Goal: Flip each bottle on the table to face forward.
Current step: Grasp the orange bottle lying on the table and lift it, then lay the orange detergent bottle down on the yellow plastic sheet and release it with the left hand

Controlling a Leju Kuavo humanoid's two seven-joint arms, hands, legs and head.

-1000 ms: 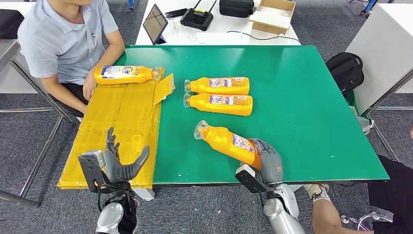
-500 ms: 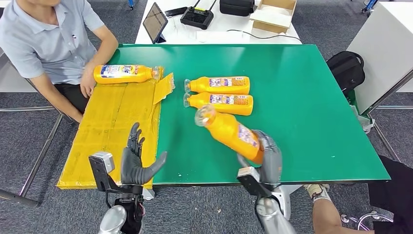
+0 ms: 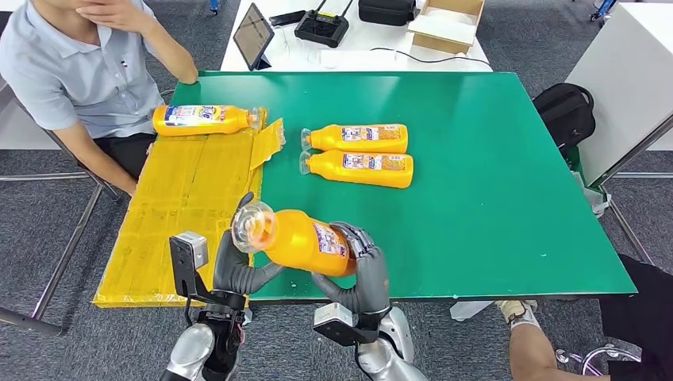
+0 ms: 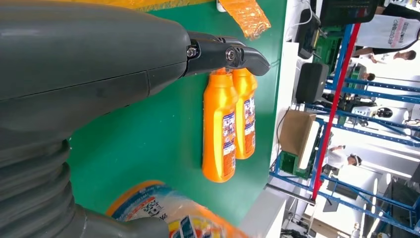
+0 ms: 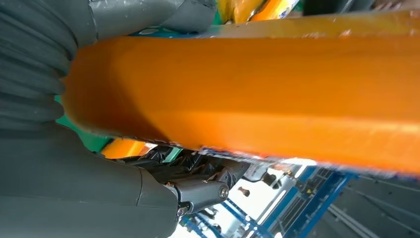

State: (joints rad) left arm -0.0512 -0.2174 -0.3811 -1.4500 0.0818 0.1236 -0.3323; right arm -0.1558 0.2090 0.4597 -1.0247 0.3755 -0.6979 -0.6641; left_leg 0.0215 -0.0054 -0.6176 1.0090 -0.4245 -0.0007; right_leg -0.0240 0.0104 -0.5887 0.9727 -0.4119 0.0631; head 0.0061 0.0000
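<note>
Head view: an orange plastic bottle with a printed label [image 3: 298,240] is held above the green table's [image 3: 492,198] near edge, low in the frame, clasped at its base by the right hand [image 3: 361,274] with the left hand open and empty near its clear cap. Two like bottles [image 3: 357,153] lie label-up at centre. Another bottle [image 3: 202,119] waits on yellow sheeting [image 3: 178,206] at upper left, beside a seated person [image 3: 79,71].
</note>
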